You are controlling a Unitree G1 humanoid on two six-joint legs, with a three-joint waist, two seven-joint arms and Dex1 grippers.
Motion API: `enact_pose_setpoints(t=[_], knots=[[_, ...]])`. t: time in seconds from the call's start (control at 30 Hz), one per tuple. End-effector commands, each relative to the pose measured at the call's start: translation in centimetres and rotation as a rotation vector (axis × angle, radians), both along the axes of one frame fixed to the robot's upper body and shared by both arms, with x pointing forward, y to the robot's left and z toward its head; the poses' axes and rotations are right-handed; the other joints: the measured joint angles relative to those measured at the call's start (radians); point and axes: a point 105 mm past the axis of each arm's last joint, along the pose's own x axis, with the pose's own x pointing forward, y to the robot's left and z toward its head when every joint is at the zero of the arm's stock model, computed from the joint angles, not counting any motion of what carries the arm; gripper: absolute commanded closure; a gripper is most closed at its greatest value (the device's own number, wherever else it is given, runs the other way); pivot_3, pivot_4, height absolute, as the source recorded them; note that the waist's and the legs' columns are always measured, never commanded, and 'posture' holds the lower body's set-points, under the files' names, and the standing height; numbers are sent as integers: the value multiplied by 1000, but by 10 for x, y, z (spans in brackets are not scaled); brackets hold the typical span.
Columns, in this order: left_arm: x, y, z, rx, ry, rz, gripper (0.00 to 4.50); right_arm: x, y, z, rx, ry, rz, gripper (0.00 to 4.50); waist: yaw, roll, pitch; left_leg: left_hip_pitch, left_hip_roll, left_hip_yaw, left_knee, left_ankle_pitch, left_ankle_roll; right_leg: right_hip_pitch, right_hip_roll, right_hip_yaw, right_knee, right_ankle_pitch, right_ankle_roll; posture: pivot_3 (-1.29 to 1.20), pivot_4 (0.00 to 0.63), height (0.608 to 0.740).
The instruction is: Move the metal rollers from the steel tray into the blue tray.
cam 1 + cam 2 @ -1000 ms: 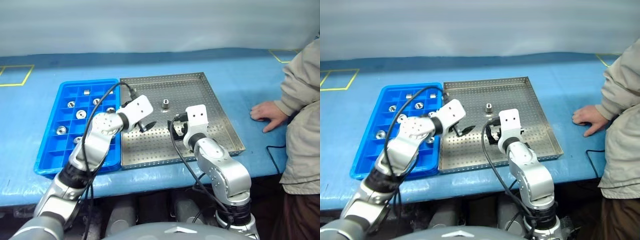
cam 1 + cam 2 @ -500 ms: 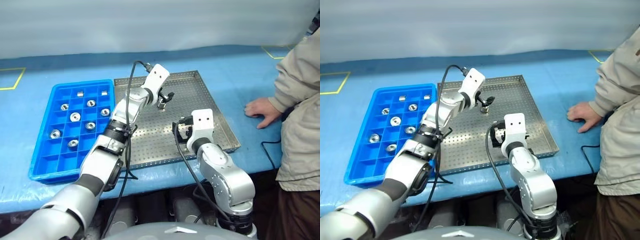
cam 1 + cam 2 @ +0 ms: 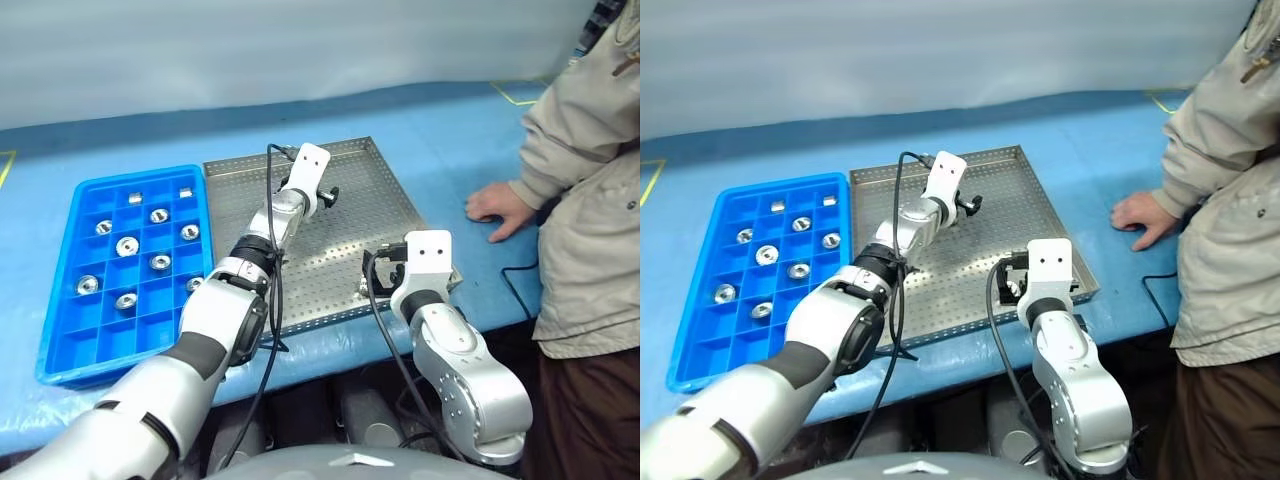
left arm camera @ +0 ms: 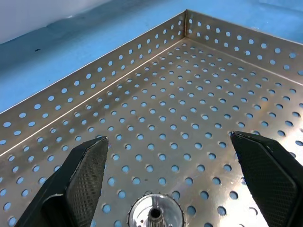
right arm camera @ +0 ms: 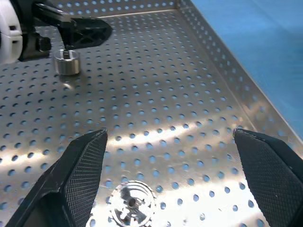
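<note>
Left claw [image 4: 165, 189], fingers apart, now forward over a roller [image 4: 154, 215] in steel tray [image 4: 142, 71].

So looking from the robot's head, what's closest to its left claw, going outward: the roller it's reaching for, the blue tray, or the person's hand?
1. The metal roller, on the steel tray, sits right between the open left gripper fingers.
2. The blue tray, off to the robot's left beside the steel tray.
3. The person's hand, resting on the table past the steel tray's right rim, a little farther.

Perforated shiny steel tray [image 4: 156, 118] — glossy rollers [image 5: 66, 62]
</note>
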Motion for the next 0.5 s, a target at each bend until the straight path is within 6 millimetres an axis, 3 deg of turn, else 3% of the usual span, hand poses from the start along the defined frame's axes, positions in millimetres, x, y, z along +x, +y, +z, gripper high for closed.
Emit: enact_pose_setpoints(t=[0.03, 0.3, 0.5], knots=[[5, -1, 12, -44, -24, 58, 14, -6, -4, 11, 18, -45, -37, 0, -27, 0, 0, 0, 0, 0, 0, 0, 0, 0, 0, 0, 0, 0, 0, -386, 150, 740], [6, 15, 2, -27, -12, 179, 14, -9, -8, 11, 15, -44, -67, 0, -114, -1, 0, 1, 0, 0, 0, 0, 0, 1, 0, 0, 0, 0, 1, -404, 150, 740], [12, 25, 16, -43, -84, 213, 14, -9, -7, 9, 14, -38, -62, 0, -140, -1, 1, 1, 0, 0, 0, 0, 0, 1, 0, 0, 0, 0, 2, -392, 150, 740]])
